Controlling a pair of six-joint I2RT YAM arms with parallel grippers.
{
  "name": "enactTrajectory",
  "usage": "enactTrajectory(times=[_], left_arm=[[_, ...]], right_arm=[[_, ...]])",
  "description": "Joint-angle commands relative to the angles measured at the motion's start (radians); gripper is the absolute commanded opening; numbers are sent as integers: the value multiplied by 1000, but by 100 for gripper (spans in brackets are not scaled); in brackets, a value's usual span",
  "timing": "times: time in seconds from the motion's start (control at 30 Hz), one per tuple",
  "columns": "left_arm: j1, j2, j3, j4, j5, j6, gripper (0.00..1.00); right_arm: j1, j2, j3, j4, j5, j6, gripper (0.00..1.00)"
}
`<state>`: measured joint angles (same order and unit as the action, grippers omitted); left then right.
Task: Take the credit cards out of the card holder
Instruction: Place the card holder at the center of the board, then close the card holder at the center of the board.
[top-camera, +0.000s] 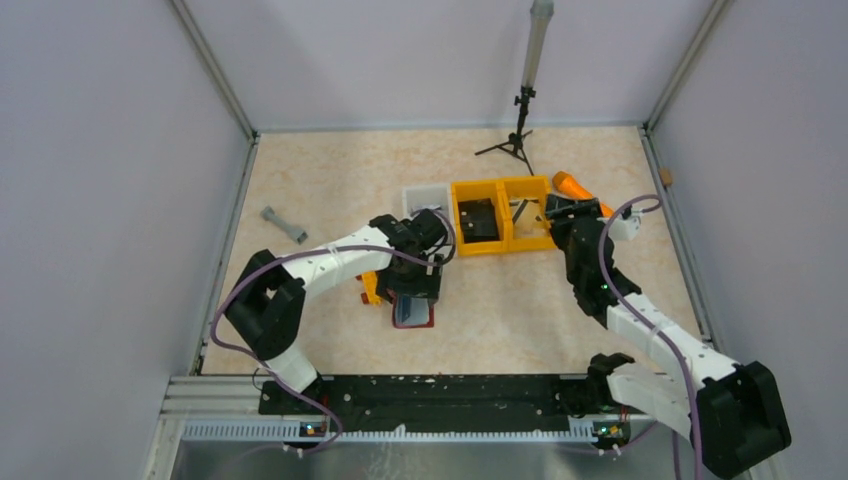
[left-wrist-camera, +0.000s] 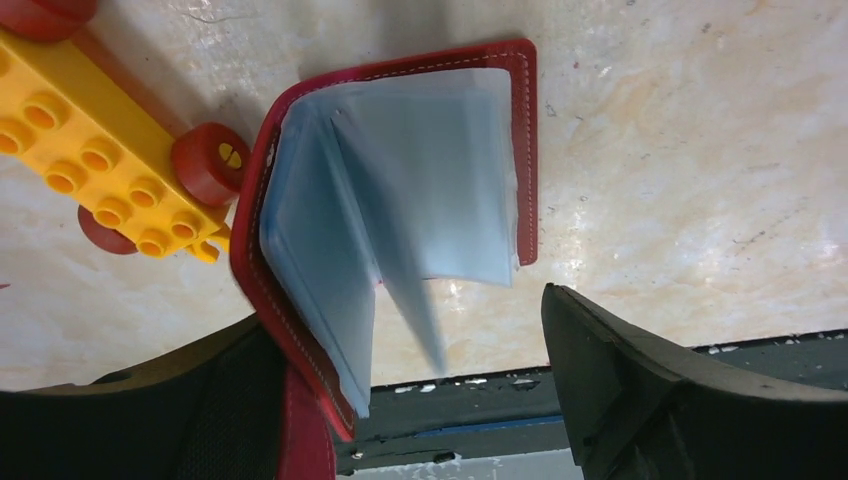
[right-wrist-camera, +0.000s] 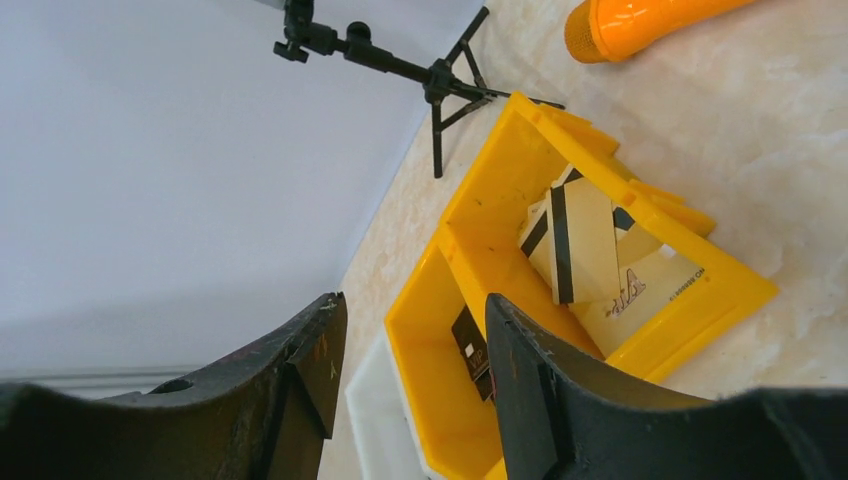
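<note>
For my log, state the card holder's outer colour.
Red, pale stitching; card holder clearest in left wrist view.

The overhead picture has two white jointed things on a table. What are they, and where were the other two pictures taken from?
They are two robot arms, left and right, bolted to the table; that camera looks down from above. The other pictures come from a camera on each wrist, so you see each claw's dark fingers. The left claw stands open. One edge of the card holder, a red wallet spread open with clear sleeves, lies between its fingers, beside a yellow toy block. The right claw is open and empty above a yellow bin, where several credit cards lie in one compartment. Neither claw grips anything.
</note>
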<state>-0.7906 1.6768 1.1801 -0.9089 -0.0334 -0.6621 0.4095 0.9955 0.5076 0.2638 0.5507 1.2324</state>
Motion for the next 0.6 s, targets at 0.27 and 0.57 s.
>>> enactTrajectory(times=[0.27,0.57], left_arm=[[-22,-114,-126,260,273,-13,59],[27,-53,-322,593,370,-39,33]], right_arm=[[-13,-216,-74,-123,-76,-167,49],[-15,-377,-78,-284,-121,-328,47]])
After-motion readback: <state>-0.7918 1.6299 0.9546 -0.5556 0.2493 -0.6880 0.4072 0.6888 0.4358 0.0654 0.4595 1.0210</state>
